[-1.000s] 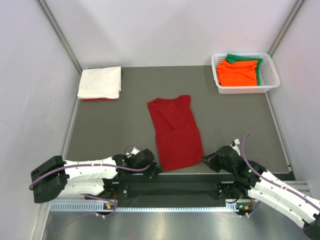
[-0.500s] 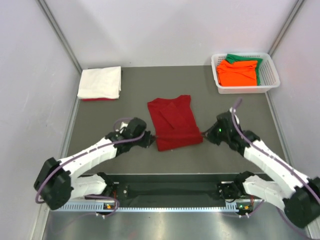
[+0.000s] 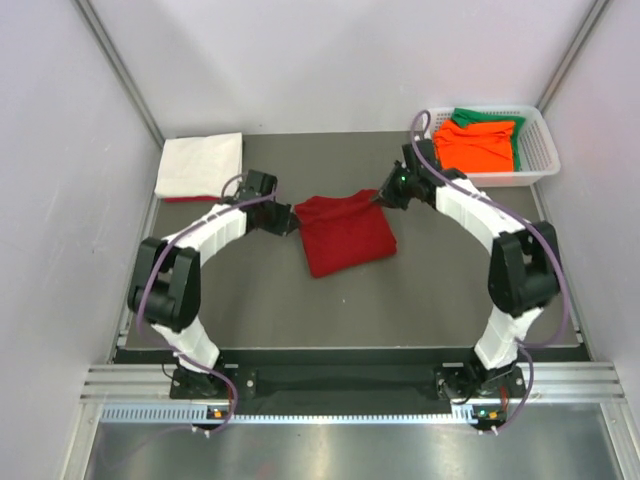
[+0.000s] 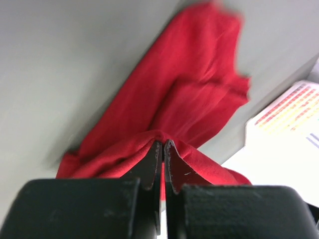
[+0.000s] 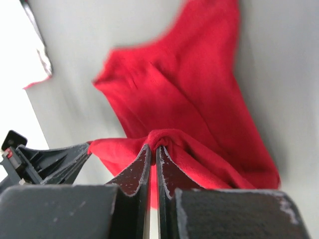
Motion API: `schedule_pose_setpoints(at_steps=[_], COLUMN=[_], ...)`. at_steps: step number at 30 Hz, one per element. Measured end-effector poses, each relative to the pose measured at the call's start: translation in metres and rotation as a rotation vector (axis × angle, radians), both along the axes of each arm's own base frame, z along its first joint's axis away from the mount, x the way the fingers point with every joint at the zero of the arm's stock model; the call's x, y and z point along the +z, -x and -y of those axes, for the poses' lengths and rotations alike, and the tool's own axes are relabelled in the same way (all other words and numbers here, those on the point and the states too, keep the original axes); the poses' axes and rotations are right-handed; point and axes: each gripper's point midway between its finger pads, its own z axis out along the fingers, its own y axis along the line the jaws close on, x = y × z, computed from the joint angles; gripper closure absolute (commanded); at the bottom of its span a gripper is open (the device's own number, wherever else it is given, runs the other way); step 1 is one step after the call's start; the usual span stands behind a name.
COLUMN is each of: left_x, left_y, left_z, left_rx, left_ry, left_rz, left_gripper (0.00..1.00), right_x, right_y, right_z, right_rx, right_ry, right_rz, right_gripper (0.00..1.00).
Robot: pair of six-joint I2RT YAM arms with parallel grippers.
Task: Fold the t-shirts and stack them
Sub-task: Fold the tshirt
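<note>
Left gripper and right gripper, seen from above, are each clamped on the dark red cloth t-shirt, the left one at its far-left corner and the right one at its far-right corner. That shirt lies folded into a rough rectangle in the middle of the dark grey table mat. A folded white cloth t-shirt sits in the far-left corner, with a sliver of red showing under its near edge. At the far right stands a white plastic lattice basket, holding an orange cloth t-shirt that lies over a green cloth t-shirt.

From the left wrist, the left gripper has its black fingers pressed together with only a thin slit between them. Red cloth is pinched at their tips and drapes off both sides. The rest of the red shirt stretches away over the mat, blurred. The basket is a pale blur to the right.

From the right wrist, the right gripper is likewise closed, its fingers nipping a bunched fold of red cloth. The red shirt spreads beyond them on the mat. The left gripper shows at the lower left, against the shirt's edge. The white shirt is a washed-out patch on the left.
</note>
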Motion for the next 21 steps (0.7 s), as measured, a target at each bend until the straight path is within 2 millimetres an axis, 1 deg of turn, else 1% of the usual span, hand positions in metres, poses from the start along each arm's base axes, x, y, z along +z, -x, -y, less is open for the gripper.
schedule_pose_setpoints(at_steps=[3, 5, 8, 11, 14, 18, 21], left_x=[0.001, 0.0, -0.004, -0.012, -0.021, -0.033, -0.033], left_y=[-0.031, -0.052, -0.072, -0.088, -0.1, -0.108, -0.113], left_z=[-0.01, -0.015, -0.02, -0.021, -0.017, -0.014, -0.013], left_rx=[-0.003, -0.006, -0.011, -0.019, -0.035, -0.052, -0.069], left_ry=[0.004, 0.012, 0.024, 0.031, 0.046, 0.055, 0.045], left_rz=[0.005, 0.012, 0.012, 0.005, -0.002, -0.017, -0.01], left_gripper=[1.0, 1.0, 1.0, 1.0, 1.0, 1.0, 1.0], right_x=[0.004, 0.005, 0.001, -0.008, -0.019, -0.032, -0.038], right_y=[-0.034, -0.052, -0.072, -0.086, -0.097, -0.104, -0.11], right_z=[-0.008, -0.012, -0.014, -0.015, -0.013, -0.007, -0.003], right_rx=[0.015, 0.019, 0.024, 0.025, 0.019, 0.009, 0.006], right_ry=[-0.016, -0.027, -0.037, -0.043, -0.043, -0.045, -0.054], right_rz=[0.019, 0.03, 0.029, 0.013, -0.008, -0.037, -0.05], right_gripper=[1.0, 1.0, 1.0, 1.0, 1.0, 1.0, 1.0])
